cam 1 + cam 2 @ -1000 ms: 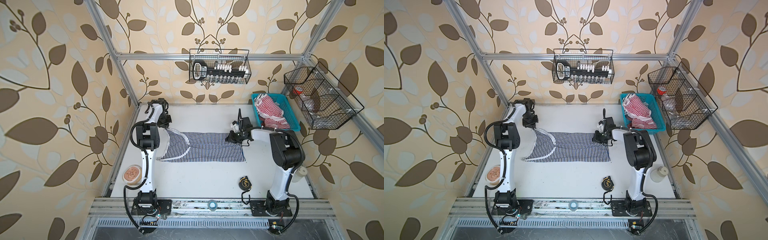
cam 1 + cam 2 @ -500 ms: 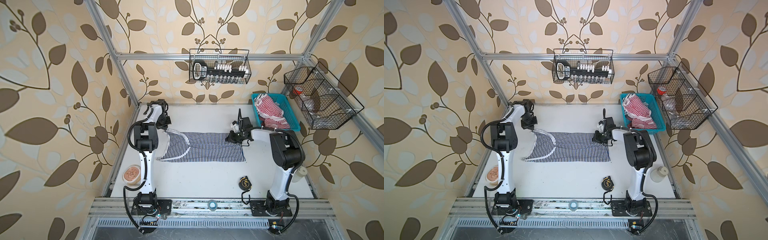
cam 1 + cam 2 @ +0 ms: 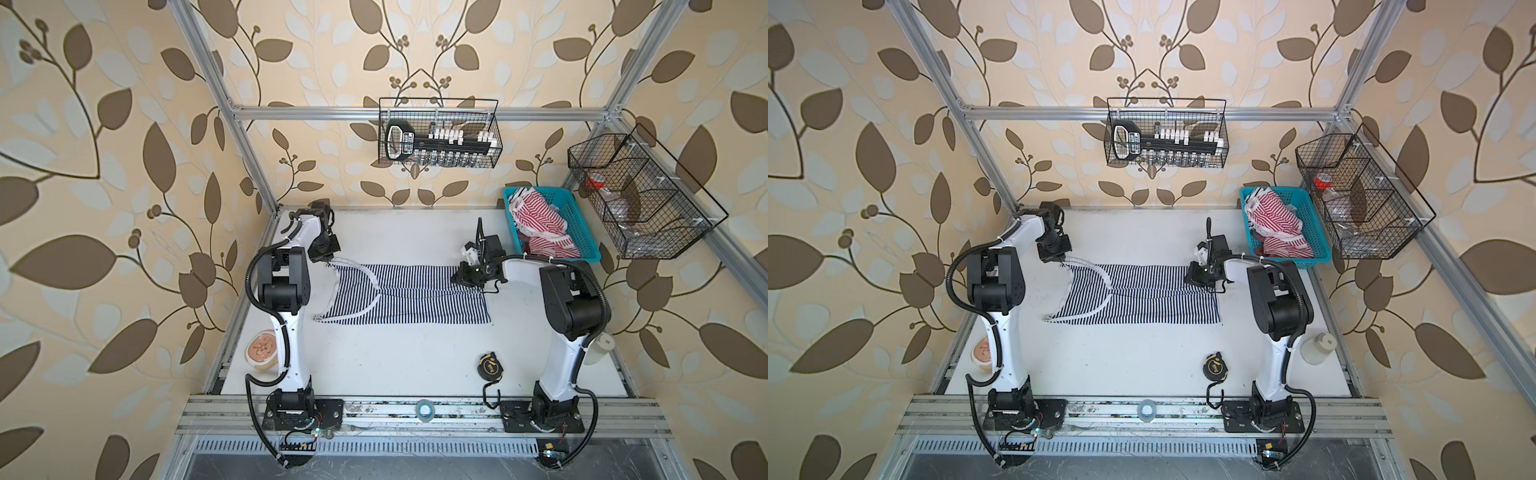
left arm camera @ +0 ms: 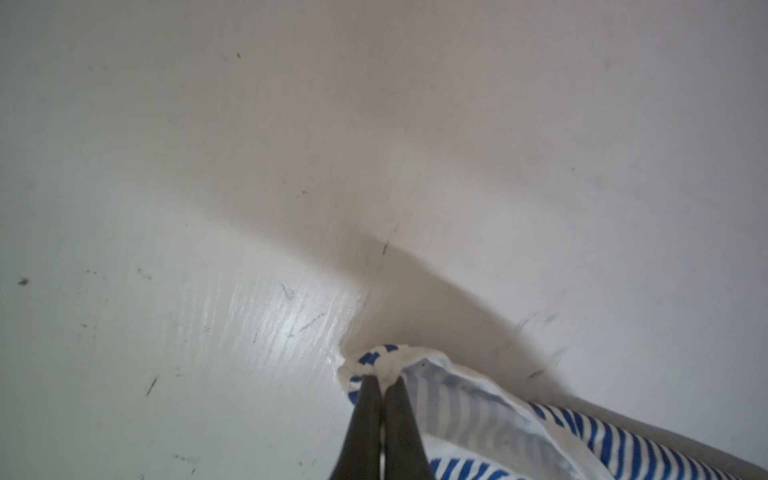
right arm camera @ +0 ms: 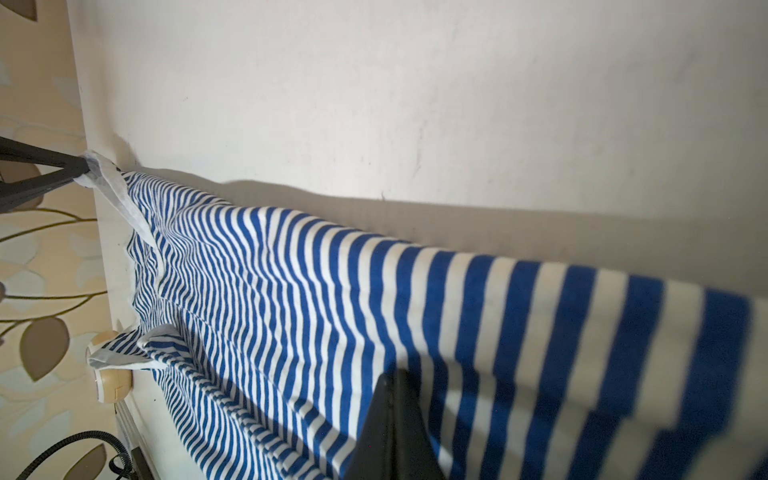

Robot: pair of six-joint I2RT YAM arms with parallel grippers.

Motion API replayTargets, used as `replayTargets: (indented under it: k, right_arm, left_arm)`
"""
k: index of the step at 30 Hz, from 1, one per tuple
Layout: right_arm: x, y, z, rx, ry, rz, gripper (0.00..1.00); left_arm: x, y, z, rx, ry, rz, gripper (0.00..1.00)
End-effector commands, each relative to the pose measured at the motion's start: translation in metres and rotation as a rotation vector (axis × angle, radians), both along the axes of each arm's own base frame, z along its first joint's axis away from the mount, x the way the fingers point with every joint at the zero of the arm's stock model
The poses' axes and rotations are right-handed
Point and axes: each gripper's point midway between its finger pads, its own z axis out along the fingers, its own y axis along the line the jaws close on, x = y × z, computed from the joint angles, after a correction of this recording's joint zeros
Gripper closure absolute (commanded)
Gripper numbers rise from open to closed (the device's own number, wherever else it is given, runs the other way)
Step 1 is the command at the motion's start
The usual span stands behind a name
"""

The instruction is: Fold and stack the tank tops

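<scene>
Our navy top (image 3: 407, 295) lies spread on the table (image 3: 395, 365) between the arms, straps toward the left arm and hem toward the right. We hold it at two points in its far half. The left gripper (image 4: 382, 384) is pinched shut on the white trim of the far strap, and the right gripper (image 5: 392, 376) is clamped on the cloth near the hem, in from the far edge. That edge rides just off the table. We judge this the start of the first fold; none looks finished. The red top (image 3: 540, 226) sits crumpled in the basket (image 3: 579, 218), so both folds and the stacking remain.
</scene>
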Motion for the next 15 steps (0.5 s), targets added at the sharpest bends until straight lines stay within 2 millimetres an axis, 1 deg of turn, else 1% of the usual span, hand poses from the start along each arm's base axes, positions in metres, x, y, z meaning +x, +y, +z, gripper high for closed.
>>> replayTargets:
  k: [1,4,7,11,15]
  right_arm:
    - [-0.054,-0.017,-0.051,-0.108,0.214,0.006,0.99]
    - [-0.054,-0.017,-0.052,-0.108,0.216,0.007,0.99]
    - [-0.054,-0.017,-0.052,-0.109,0.217,0.008,0.99]
    - [-0.055,-0.017,-0.051,-0.109,0.218,0.011,0.99]
    - [-0.058,-0.019,-0.052,-0.116,0.225,0.011,0.99]
  left_arm:
    - [0.002,0.011,0.031,0.037,-0.102,0.057,1.0]
    - [-0.006,0.013,0.025,0.046,-0.102,0.078,1.0]
    - [-0.012,0.016,0.02,0.058,-0.096,0.094,0.98]
    - [-0.017,0.018,0.015,0.07,-0.088,0.107,0.91]
    - [-0.02,0.02,0.012,0.078,-0.08,0.12,0.81]
